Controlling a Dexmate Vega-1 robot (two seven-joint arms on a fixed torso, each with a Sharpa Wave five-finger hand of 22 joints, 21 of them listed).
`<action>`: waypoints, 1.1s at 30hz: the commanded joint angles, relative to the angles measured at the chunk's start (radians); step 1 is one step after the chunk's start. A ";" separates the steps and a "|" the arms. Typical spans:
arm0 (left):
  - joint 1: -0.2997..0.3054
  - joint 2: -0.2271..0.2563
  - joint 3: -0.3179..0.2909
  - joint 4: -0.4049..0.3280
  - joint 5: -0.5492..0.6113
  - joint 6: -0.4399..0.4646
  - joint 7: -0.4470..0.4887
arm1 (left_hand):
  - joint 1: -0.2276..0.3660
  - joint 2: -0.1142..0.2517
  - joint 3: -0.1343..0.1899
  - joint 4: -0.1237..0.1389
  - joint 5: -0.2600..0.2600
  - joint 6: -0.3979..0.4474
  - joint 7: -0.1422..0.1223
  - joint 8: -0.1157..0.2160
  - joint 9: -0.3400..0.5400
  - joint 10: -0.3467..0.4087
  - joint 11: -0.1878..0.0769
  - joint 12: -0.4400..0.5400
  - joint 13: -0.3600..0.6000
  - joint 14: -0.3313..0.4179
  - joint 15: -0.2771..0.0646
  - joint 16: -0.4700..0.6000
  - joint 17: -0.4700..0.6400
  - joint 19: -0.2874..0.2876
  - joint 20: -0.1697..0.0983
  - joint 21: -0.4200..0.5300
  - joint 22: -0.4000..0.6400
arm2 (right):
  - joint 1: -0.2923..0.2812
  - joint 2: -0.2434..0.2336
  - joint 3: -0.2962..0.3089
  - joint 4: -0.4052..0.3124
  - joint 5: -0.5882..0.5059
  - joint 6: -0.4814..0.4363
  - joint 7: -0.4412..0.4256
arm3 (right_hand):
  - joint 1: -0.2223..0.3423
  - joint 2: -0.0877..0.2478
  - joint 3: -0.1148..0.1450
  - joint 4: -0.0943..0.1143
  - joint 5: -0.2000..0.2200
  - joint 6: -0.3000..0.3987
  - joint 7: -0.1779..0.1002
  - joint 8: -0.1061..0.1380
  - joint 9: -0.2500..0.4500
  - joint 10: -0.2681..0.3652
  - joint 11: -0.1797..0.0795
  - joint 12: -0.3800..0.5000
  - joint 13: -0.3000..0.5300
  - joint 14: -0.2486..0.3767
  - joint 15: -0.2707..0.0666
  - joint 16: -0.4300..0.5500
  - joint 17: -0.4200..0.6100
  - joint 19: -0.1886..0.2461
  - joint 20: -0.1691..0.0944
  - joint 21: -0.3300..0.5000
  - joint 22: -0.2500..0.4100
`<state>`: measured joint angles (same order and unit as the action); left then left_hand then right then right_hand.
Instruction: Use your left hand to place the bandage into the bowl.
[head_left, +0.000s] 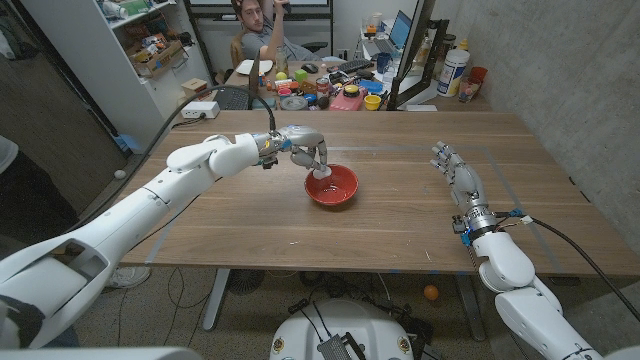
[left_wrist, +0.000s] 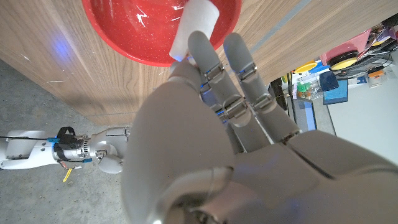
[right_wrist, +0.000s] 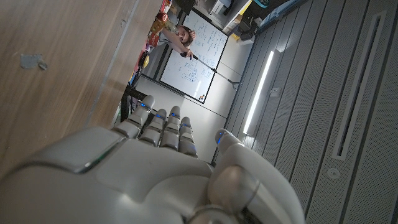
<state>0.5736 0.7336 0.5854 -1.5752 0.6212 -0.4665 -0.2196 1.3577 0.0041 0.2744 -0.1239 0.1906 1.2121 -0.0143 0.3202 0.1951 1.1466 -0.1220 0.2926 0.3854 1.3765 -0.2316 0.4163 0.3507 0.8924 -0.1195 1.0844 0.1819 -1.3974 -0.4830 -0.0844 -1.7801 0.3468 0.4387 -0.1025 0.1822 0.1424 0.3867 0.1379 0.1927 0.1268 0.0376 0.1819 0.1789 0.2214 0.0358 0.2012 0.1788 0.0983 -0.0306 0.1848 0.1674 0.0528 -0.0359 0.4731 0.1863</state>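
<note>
Bandage (left_wrist: 196, 28), a white roll pinched in the left hand (head_left: 305, 147) over the left rim of the red bowl (head_left: 340, 192), looks light and soft, best gripped round its sides, while the right hand (head_left: 458, 175) waits open, far right.

Even, bright indoor light is falling on the brown wooden table (head_left: 400, 190), casting only soft shadows under the glossy red bowl (head_left: 332, 187), whose wet-looking inside is throwing white glare. A long ceiling strip lamp (right_wrist: 261, 93) is glowing. The head view is bending at its edges; the near grey-white left hand (left_wrist: 205, 155) is blurring.
</note>
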 joint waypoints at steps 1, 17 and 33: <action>-0.028 -0.030 0.050 0.059 0.027 -0.026 0.020 | 0.006 0.008 0.000 0.005 0.002 0.009 -0.001 -0.003 0.000 0.028 -0.023 0.002 0.047 0.001 -0.001 -0.002 0.002 -0.008 -0.060 0.007 -0.001 | -0.003 0.000 0.007 0.006 0.004 0.004 -0.002 | -0.010 0.021 0.005 -0.004 0.006 0.009 0.000 0.006 0.004 0.007 -0.004 0.005 0.002 0.014 0.000 -0.004 0.003 0.014 -0.022 0.000 0.002; -0.041 -0.008 0.066 0.002 0.057 0.035 -0.076 | -0.010 0.005 0.003 0.013 0.003 -0.034 -0.031 -0.027 0.005 -0.002 -0.051 -0.035 0.036 -0.047 -0.004 -0.046 -0.017 -0.046 -0.050 -0.012 -0.007 | 0.009 0.003 0.001 0.013 0.001 0.003 0.000 | -0.012 0.020 0.007 -0.003 0.007 0.009 0.000 0.006 0.004 0.007 -0.005 0.005 0.002 0.015 0.000 -0.004 0.003 0.015 -0.021 -0.002 0.002; -0.042 0.013 0.053 -0.040 0.001 0.090 -0.188 | -0.264 -0.118 -0.100 0.149 0.053 -0.444 -0.062 -0.128 0.019 -0.301 -0.018 -0.115 -0.095 -0.390 0.013 -0.233 -0.157 -0.190 0.036 -0.244 -0.018 | 0.007 0.007 -0.006 0.017 0.001 0.015 0.001 | -0.016 0.017 0.007 0.000 0.007 0.010 -0.002 0.006 0.004 0.007 -0.002 0.004 0.002 0.017 0.001 -0.004 0.003 0.017 -0.022 -0.004 0.002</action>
<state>0.5349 0.7337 0.6462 -1.5917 0.6534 -0.4098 -0.3428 1.1054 -0.1105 0.1762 0.0130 0.2352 0.7898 -0.0767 0.1932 0.2119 0.8628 -0.1427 0.1801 0.2972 1.0195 -0.1764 0.1871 0.1913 0.7330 -0.0794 0.8686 0.1628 -1.3899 -0.4781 -0.0853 -1.7648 0.3491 0.4468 -0.1012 0.1762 0.1402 0.3867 0.1379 0.1966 0.1268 0.0376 0.1819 0.1789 0.2214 0.0358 0.2012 0.1787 0.1075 -0.0287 0.1808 0.1677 0.0636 -0.0359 0.4695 0.1862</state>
